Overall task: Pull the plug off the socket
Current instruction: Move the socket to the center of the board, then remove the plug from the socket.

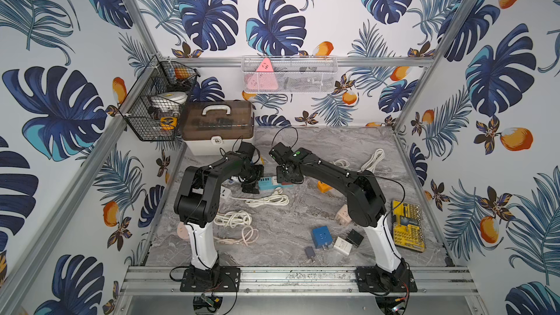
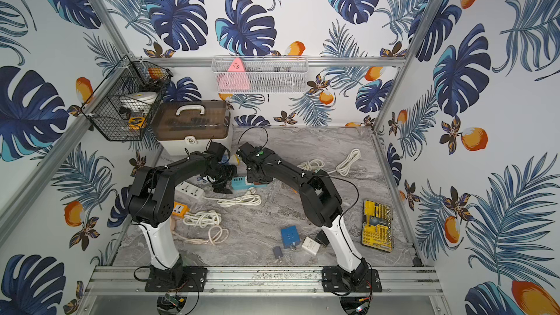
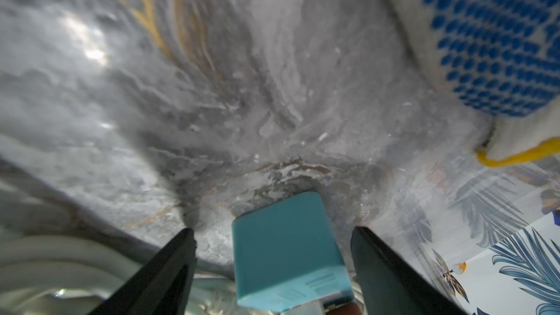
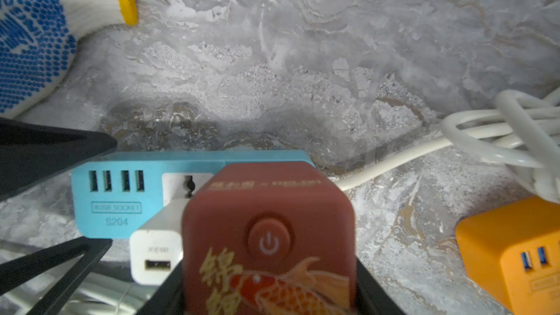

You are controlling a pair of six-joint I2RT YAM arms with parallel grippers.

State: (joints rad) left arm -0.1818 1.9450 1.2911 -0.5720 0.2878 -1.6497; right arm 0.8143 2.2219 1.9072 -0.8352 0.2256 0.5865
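**Fig. Pulling stage, strip not yet braced.** The blue socket strip (image 4: 121,204) lies on the table (image 1: 318,216) between the two arms. The red plug (image 4: 268,237), a cube with a power button, sits over the strip's far half, with a white charger (image 4: 156,246) just beside it. The right claw (image 4: 269,283) is clamped on the red plug from both sides. Whether the pins have left the strip cannot be told. The left claw (image 3: 274,231) stands apart, one finger on each side of the strip's end, with a gap showing on either side.

*Next move (judged):* the left claw should close on the strip to hold it down. The right claw can then draw the plug straight out along its pins, since a tilted pull could drag the strip or disturb the charger.

*Containers:* the black wire basket (image 1: 142,128) on the side wall holds a white round thing (image 1: 169,98) and a yellow tape measure (image 1: 168,122). The white mesh basket (image 1: 303,83) on the back rail holds a pink triangular thing (image 1: 264,66) and dark items too small to name. The toolbox (image 1: 218,125) is latched. The yellow bit case (image 1: 407,225) lies flat, filled with bits.
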